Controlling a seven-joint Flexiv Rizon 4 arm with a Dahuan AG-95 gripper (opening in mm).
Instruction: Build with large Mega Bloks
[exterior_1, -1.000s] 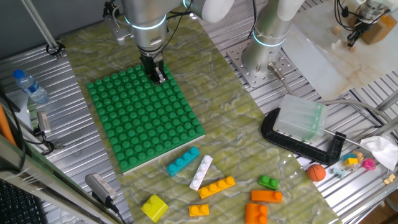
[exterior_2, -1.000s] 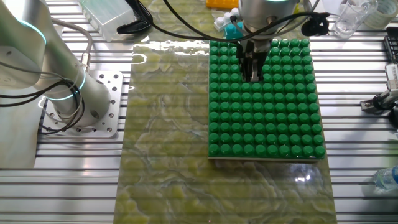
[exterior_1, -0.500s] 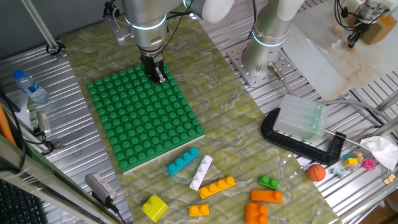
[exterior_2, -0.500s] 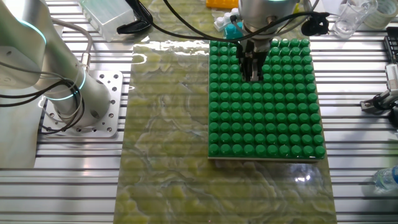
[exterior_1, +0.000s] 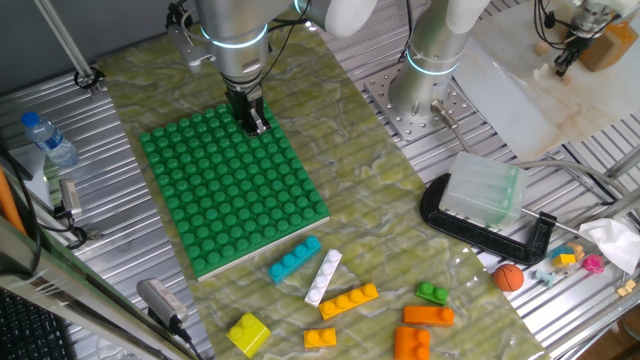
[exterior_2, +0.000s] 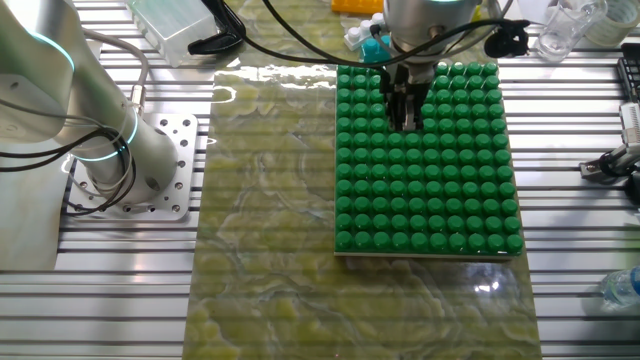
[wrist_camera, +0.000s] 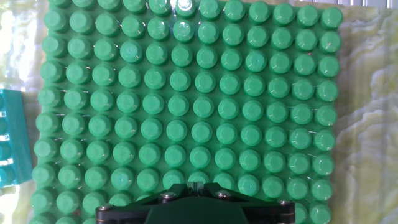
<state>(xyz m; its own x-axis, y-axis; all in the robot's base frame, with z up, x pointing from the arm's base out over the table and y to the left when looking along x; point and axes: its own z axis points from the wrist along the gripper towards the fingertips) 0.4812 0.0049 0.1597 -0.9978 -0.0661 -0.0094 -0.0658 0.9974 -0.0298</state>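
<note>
Right now I've got the gripper (exterior_1: 252, 118) parked high over the middle of the green studded baseplate (exterior_1: 235, 190), and as far as I can see the plate has nothing built on it yet, so I'd call this the very start: no brick picked. The fingers look close together with nothing between them in both fixed views, though I honestly can't tell if they're fully clenched, and the hand view only shows the black underside of the hand (wrist_camera: 211, 208) over rows of studs. All the loose Mega Bloks sit on the mat off the near edge of the plate: a teal brick (exterior_1: 294, 259), a white one (exterior_1: 323, 276) just beside it, a long orange one (exterior_1: 349, 299), a yellow one (exterior_1: 248, 333), a small orange one (exterior_1: 320, 338), a green one (exterior_1: 432, 293) and more orange bricks (exterior_1: 427, 316) further right. My guess for the next move: swing across the plate to that pile, open up and line the fingers across the teal brick's sides.
</note>
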